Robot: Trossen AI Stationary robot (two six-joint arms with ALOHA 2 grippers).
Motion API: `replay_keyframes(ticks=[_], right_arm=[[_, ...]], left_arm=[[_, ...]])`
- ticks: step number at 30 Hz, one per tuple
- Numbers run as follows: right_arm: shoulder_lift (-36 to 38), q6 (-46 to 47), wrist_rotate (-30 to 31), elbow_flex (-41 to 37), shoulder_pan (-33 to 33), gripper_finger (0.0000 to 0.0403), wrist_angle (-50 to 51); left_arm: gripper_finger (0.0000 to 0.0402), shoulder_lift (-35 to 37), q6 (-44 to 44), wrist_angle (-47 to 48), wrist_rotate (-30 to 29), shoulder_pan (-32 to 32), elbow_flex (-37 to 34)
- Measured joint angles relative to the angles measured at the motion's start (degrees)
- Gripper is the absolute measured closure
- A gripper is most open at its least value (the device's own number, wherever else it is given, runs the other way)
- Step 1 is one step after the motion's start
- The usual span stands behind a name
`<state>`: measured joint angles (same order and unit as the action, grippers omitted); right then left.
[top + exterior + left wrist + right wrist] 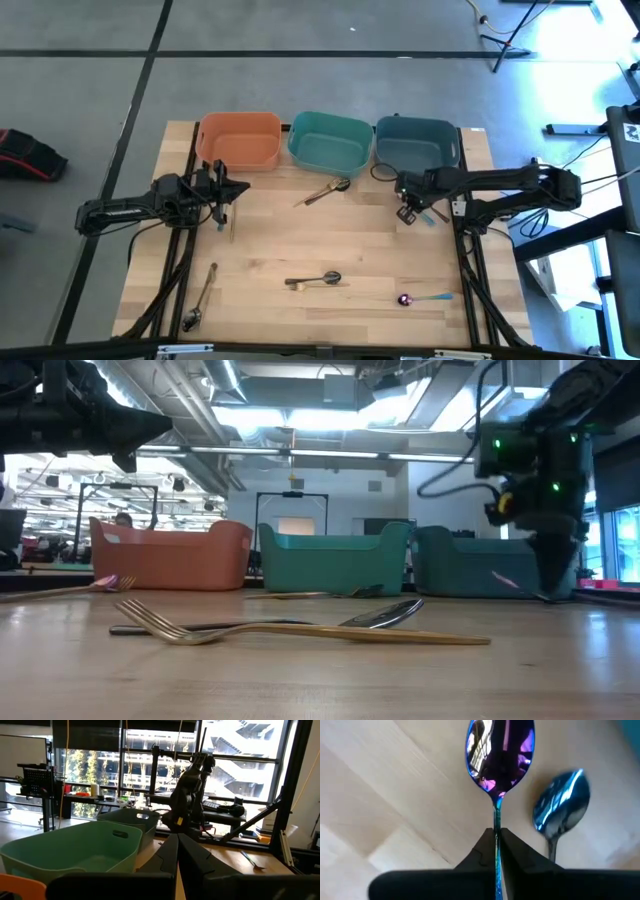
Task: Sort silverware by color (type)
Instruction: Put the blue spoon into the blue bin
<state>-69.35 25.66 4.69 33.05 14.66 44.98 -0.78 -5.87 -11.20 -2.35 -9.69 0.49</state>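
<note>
While the right gripper (496, 836) pinches the stem of an iridescent purple spoon (501, 755) over the wood, a second blue spoon (560, 806) lying just beside, it looks mid-carry and must next swing to the blue-grey bin (417, 143) nearby; the left gripper (177, 851), closed and seemingly empty, waits beside the orange bin (239, 139).

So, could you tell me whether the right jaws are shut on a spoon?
Yes. The right gripper is shut on the iridescent spoon, its handle pinched between the jaws.
</note>
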Motion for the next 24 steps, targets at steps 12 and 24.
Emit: replay_keyframes(ticks=[12,24], right_arm=[[1.65,-13.19,6.38,17.59,0.04,0.0401,6.80],[1.60,-33.29,19.22,24.04,14.16,0.0402,3.71]], left_arm=[[0.0395,-0.01,0.00,-0.02,-0.01,0.02,0.00],[0.0395,-0.01,0.00,-0.02,-0.07,0.00,0.00]])
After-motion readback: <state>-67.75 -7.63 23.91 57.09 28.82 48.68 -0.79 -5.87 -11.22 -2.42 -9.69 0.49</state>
